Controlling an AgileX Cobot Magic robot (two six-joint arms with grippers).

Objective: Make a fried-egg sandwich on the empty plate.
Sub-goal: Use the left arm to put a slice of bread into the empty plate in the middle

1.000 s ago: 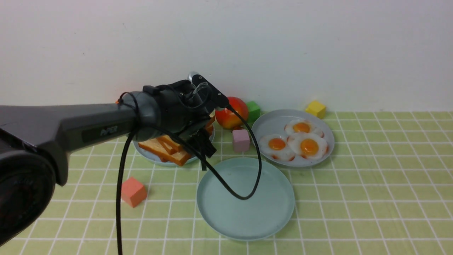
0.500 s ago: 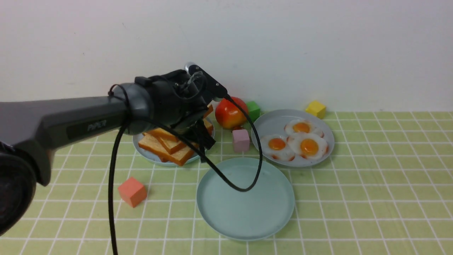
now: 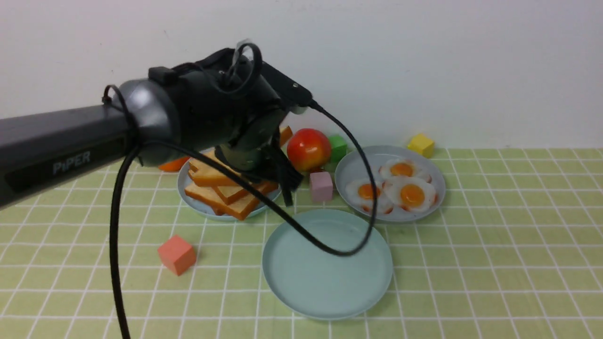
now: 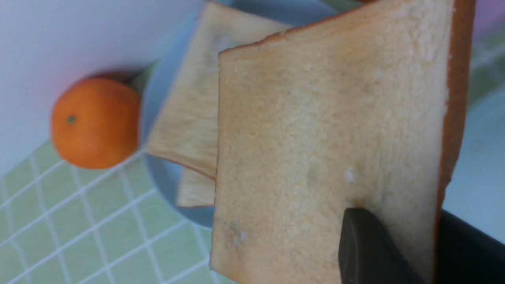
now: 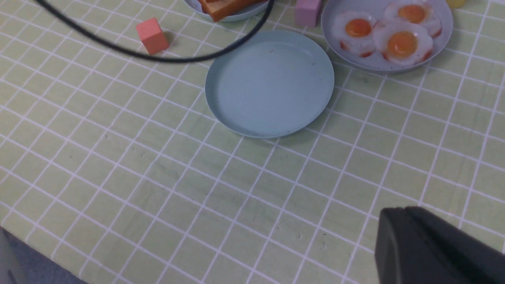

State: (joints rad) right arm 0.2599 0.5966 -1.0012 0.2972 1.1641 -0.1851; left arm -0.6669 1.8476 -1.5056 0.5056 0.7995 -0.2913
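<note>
Risen off the toast stack (image 3: 221,190), left jaws clamp one toast slice (image 4: 315,138); next, carry it over the empty plate (image 3: 325,278). Right jaws closed.

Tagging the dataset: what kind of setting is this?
Probably a lab tabletop staged as a toy kitchen: checked green tablecloth, plastic-looking fried eggs and toast slices, coloured blocks, bare white wall.

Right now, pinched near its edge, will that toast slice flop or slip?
Probably stiff: the toast slice juts flat from the left end effector with no sag. Likely light, since one edge pinch carries it. The matte, grainy face should resist slipping.
</note>
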